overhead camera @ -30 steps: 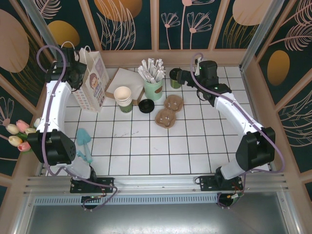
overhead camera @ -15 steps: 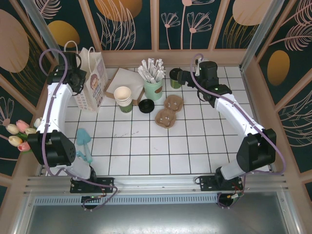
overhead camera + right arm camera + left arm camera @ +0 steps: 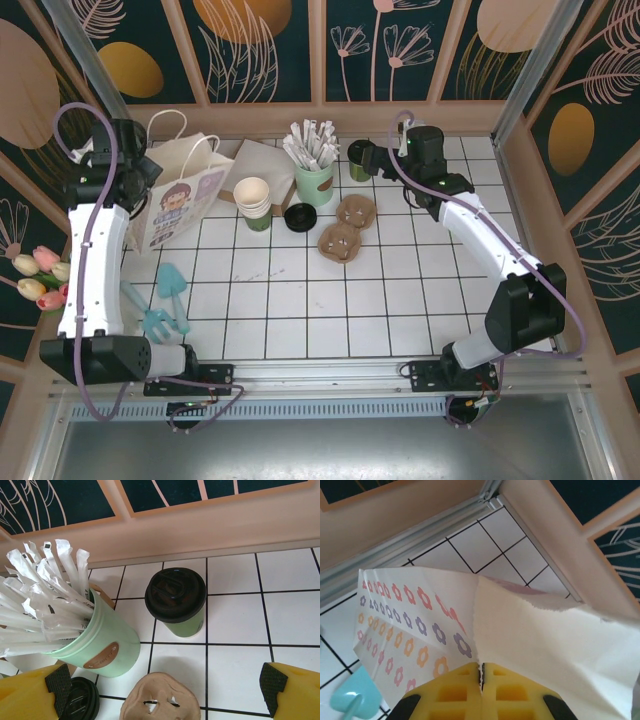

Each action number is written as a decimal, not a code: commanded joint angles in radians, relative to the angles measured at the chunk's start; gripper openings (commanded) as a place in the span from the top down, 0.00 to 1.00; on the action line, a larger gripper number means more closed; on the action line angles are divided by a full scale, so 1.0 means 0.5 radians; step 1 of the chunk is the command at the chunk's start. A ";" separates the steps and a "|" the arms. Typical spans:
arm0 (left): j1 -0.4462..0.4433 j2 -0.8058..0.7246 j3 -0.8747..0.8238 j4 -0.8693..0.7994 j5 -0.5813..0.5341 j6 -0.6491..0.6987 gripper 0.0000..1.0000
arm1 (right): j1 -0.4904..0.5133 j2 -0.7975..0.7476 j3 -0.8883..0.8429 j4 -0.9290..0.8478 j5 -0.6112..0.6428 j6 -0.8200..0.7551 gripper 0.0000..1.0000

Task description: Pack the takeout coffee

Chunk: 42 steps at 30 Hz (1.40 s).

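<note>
At the back of the white tiled table [image 3: 300,310], a little right of centre, the takeout coffee [image 3: 357,160] stands upright close to the rear wall. It is a small dark green cup under a dark round lid. The right gripper [image 3: 372,162] sits just beside it on its right. In the right wrist view its jaws are spread wide, with the cup ahead of them and nothing between the yellow fingers [image 3: 30,700].

Near the coffee's left stands a pale green cup [image 3: 314,184] full of white paper-wrapped sticks. In front of that cup lie a loose black lid [image 3: 299,216] and two brown pulp cup holders [image 3: 339,241]. Farther left is a stack of cream paper cups [image 3: 252,200].

At the far left, the left gripper [image 3: 140,182] is pinched tight on the top edge of a white paper bag [image 3: 185,198] printed with flowers, which leans tilted over the tiles. The left wrist view shows the paper edge caught between the closed jaws.
</note>
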 commanded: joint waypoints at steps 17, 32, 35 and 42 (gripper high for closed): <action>0.010 -0.187 0.363 -0.624 0.267 0.546 1.00 | 0.035 0.072 -0.104 -0.031 -0.177 0.003 0.01; 0.006 -0.351 0.096 -0.598 0.803 0.609 1.00 | 0.007 0.130 -0.286 0.104 -0.730 -0.350 0.01; 0.007 -0.408 0.005 -0.559 0.908 0.594 1.00 | 0.004 0.147 -0.300 0.069 -0.747 -0.453 0.01; 0.004 -0.602 -0.407 -0.155 1.354 0.409 1.00 | -0.005 0.258 -0.245 -0.052 -0.749 -0.576 0.01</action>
